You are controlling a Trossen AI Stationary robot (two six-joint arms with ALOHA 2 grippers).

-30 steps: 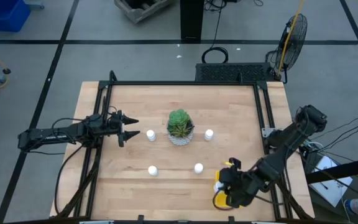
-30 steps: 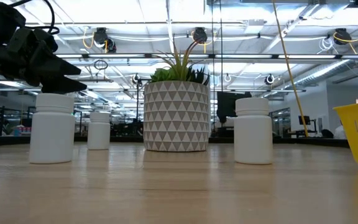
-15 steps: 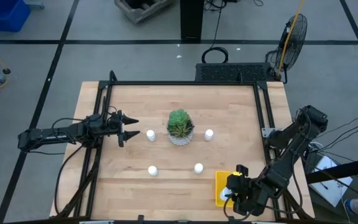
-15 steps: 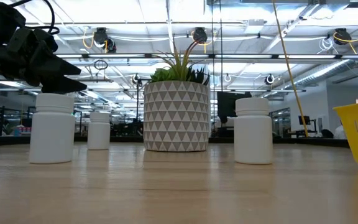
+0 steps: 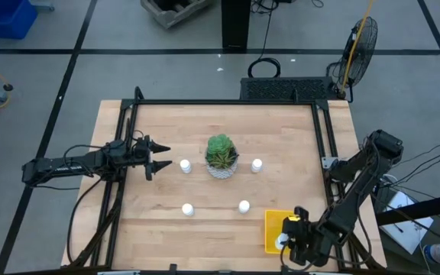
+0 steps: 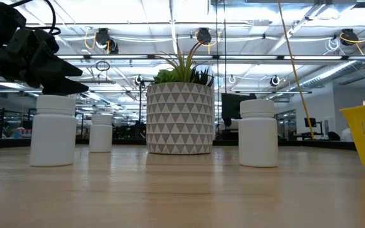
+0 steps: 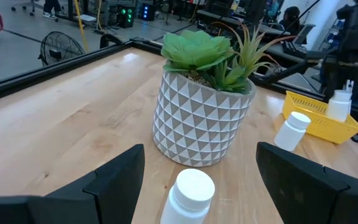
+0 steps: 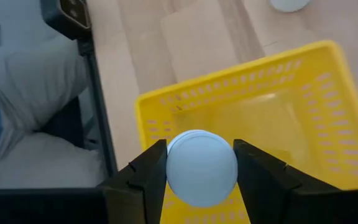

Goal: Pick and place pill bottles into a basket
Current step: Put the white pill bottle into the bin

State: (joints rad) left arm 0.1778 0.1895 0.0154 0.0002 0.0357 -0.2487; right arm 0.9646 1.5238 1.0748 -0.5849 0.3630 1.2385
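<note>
Holding a pill bottle [image 8: 201,167] pinched in the right gripper [image 8: 201,171] above the yellow basket [image 5: 272,232] at the table's front right corner, we are centring it over the bin floor before releasing, judging a low drop safest. The left gripper [image 5: 160,159], jaws wide apart, is waiting beside the bottle [image 7: 188,198] near the plant [image 5: 221,155].

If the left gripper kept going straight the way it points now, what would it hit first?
Probably the pill bottle lined up between the open fingers of the left gripper. Directly behind the bottle stands the potted plant, which would come next. How big the gap to the bottle is remains hard to judge.
</note>
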